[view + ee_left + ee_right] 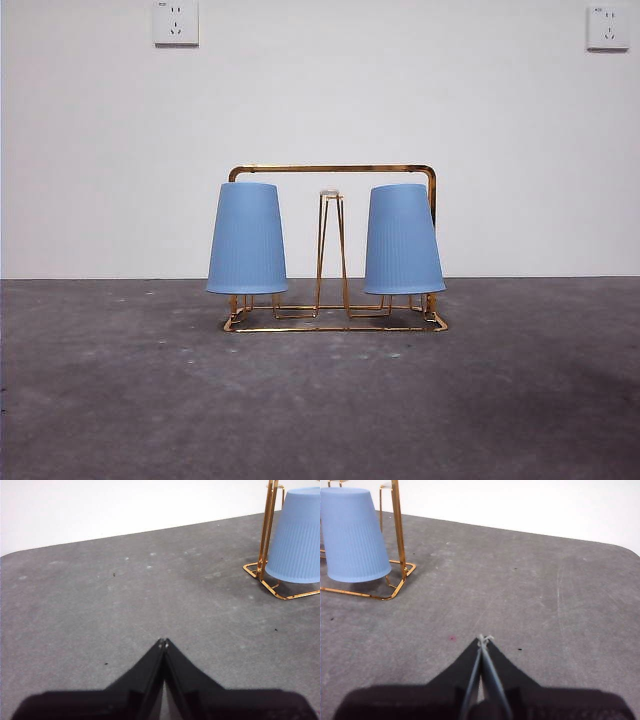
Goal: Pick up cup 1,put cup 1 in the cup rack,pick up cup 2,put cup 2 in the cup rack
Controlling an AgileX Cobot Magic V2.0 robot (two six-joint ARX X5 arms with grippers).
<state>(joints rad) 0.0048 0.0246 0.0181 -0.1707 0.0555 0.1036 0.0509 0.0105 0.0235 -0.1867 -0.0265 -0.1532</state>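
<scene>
The gold wire cup rack (333,324) stands in the middle of the grey table. Two blue ribbed cups sit upside down on its pegs: one on the left (247,238), one on the right (402,240), both slightly tilted. A bare hairpin peg (332,250) rises between them. My left gripper (163,642) is shut and empty, low over the table, apart from the rack's corner (260,570) and a cup (297,535). My right gripper (482,639) is shut and empty, apart from the rack's other end (400,575) and a cup (351,535). Neither arm shows in the front view.
A white wall stands behind the table with two sockets (176,22) (608,27). The table's rounded far corners show in the wrist views (15,555) (625,547).
</scene>
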